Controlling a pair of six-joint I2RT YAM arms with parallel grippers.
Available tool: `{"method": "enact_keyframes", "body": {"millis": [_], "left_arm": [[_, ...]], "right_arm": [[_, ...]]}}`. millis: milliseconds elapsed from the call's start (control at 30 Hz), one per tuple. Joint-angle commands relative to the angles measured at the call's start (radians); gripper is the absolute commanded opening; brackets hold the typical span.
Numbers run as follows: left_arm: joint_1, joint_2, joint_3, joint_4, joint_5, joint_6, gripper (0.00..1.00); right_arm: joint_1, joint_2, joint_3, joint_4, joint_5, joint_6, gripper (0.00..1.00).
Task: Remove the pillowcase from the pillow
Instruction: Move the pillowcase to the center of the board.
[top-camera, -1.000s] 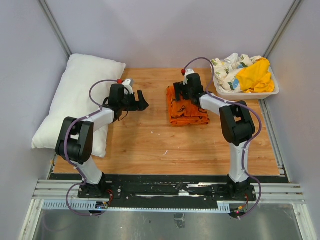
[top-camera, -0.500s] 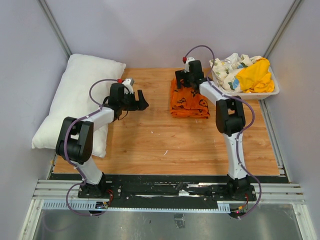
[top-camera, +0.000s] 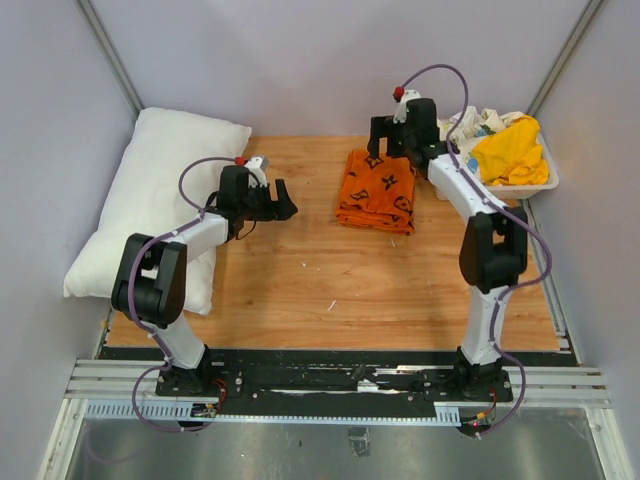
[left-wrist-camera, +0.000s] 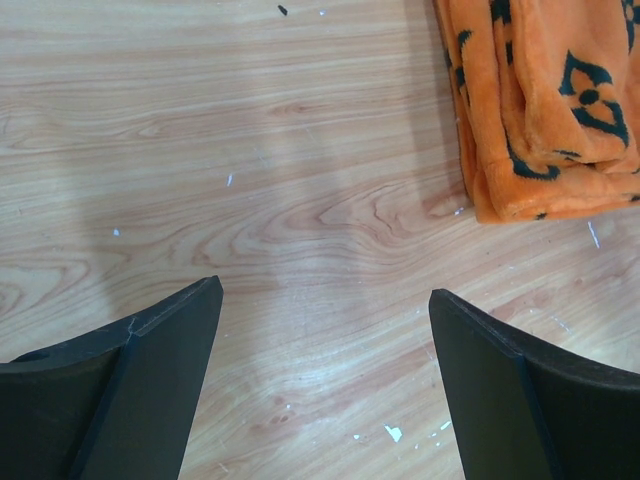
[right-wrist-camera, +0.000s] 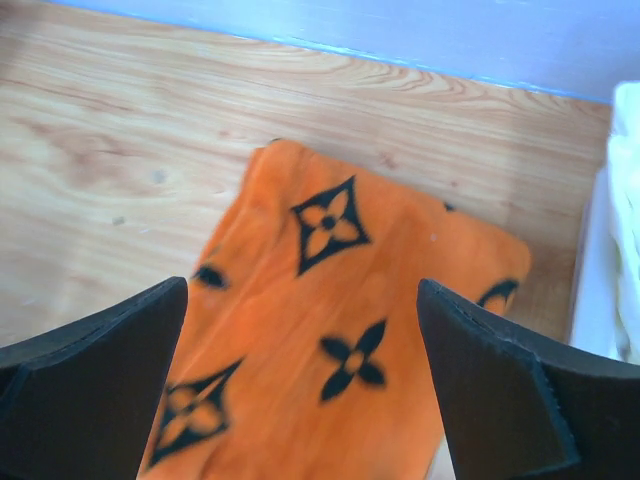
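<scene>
The orange pillowcase (top-camera: 378, 192) with black flower motifs lies folded on the wooden table, apart from the pillow. The white pillow (top-camera: 150, 190) lies bare along the table's left edge. My right gripper (top-camera: 390, 148) is open and empty, raised above the pillowcase's far edge. In the right wrist view the pillowcase (right-wrist-camera: 340, 330) lies below and between the spread fingers of the right gripper (right-wrist-camera: 302, 288). My left gripper (top-camera: 288, 200) is open and empty over bare wood, left of the pillowcase. In the left wrist view the left gripper (left-wrist-camera: 325, 300) is open, with the pillowcase (left-wrist-camera: 545, 100) at upper right.
A white basket (top-camera: 500, 186) at the back right holds a yellow cloth (top-camera: 510, 150) and a floral-print cloth (top-camera: 455, 140). Its white wall (right-wrist-camera: 590, 290) shows beside the pillowcase in the right wrist view. Grey walls close the back and sides.
My right gripper has risen off the pillowcase and moved back toward the wall. The pillowcase now lies flatter and folded. The left arm has not moved.
</scene>
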Motion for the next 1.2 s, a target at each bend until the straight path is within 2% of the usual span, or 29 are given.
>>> {"method": "enact_keyframes", "body": {"millis": [0, 133, 233, 267, 533, 800, 1000, 1167], "left_arm": [[-0.002, -0.008, 0.014, 0.032, 0.030, -0.015, 0.89], [-0.002, -0.019, 0.000, 0.050, 0.049, -0.027, 0.89], [-0.002, -0.033, -0.014, 0.060, 0.054, -0.034, 0.89], [-0.002, -0.038, -0.019, 0.063, 0.058, -0.034, 0.89], [-0.002, -0.106, -0.078, 0.049, 0.031, -0.018, 0.89], [-0.002, -0.108, -0.101, 0.061, 0.041, -0.027, 0.89], [-0.003, -0.088, -0.101, 0.080, 0.070, -0.044, 0.89], [-0.002, -0.093, -0.097, 0.078, 0.067, -0.045, 0.89]], "right_arm": [[0.023, -0.216, -0.196, 0.046, -0.036, 0.170, 0.98], [0.100, -0.319, -0.385, 0.058, 0.008, 0.217, 0.99], [0.157, -0.317, -0.481, 0.090, 0.027, 0.223, 0.98], [0.165, -0.303, -0.490, 0.080, 0.025, 0.233, 1.00], [0.178, -0.231, -0.541, 0.025, -0.066, 0.263, 0.84], [0.181, -0.348, -0.728, 0.045, -0.090, 0.176, 0.85], [0.075, -0.348, -0.733, 0.044, -0.142, 0.105, 0.87], [0.058, -0.294, -0.648, 0.058, -0.149, 0.107, 0.87]]}}
